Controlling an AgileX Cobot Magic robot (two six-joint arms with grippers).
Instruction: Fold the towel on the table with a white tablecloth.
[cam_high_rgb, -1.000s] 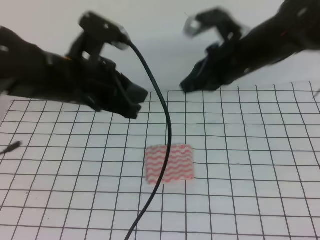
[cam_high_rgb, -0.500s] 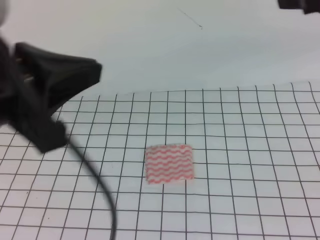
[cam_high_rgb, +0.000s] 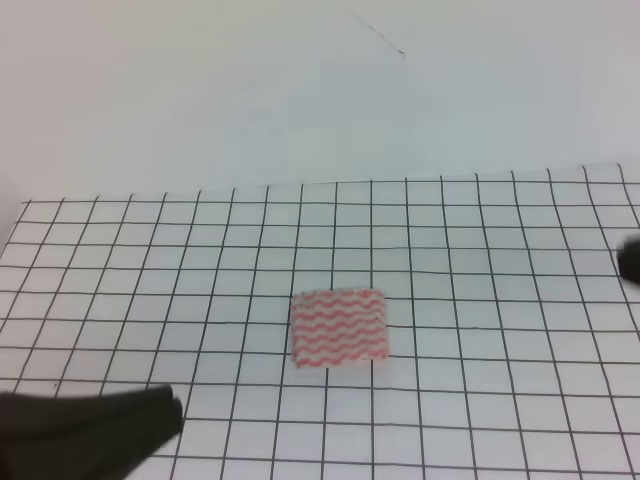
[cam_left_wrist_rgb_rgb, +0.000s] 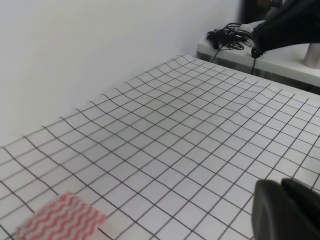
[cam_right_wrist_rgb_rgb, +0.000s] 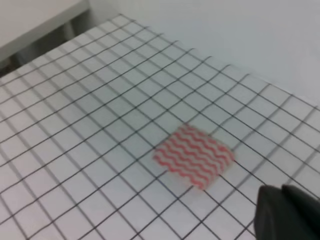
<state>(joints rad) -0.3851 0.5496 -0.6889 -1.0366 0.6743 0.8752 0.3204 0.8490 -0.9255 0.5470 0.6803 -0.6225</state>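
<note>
The towel (cam_high_rgb: 339, 327) lay as a small, compact rectangle on the gridded tablecloth (cam_high_rgb: 480, 260), with a thicker layered edge along its near side, so the folding looked finished and the step in hand was pulling the arms clear. Nothing touched the cloth.

The left claw (cam_high_rgb: 165, 415) showed only as a dark blurred mass at the bottom-left corner of the high view; the towel sat well off to its right and farther up the counter (cam_high_rgb: 100, 250). In the left wrist view the dark claw tip (cam_left_wrist_rgb_rgb: 287, 210) filled the lower right corner, and the towel (cam_left_wrist_rgb_rgb: 62, 217) lay far to its left, apart from it. Whether those jaws were parted or closed could not be told; it plainly held nothing of the towel.

The right claw (cam_right_wrist_rgb_rgb: 290, 212) appeared in its own camera as a dark shape at the lower right, with the towel (cam_right_wrist_rgb_rgb: 194, 156) ahead of it and to its left, near but not touching. In the high view only a dark smudge at the right edge (cam_high_rgb: 630, 262) marked that arm. Its opening could not be read either.

If any move remained, it seemed to call for no more than parking both arms, or a check that the fold lay flat.

Half a second earlier the left arm loomed large over the left side of the grid with its cable trailing; now it had dropped to the bottom corner. A second earlier both arms hung over the far side of the towel. The towel itself had not shifted.
</note>
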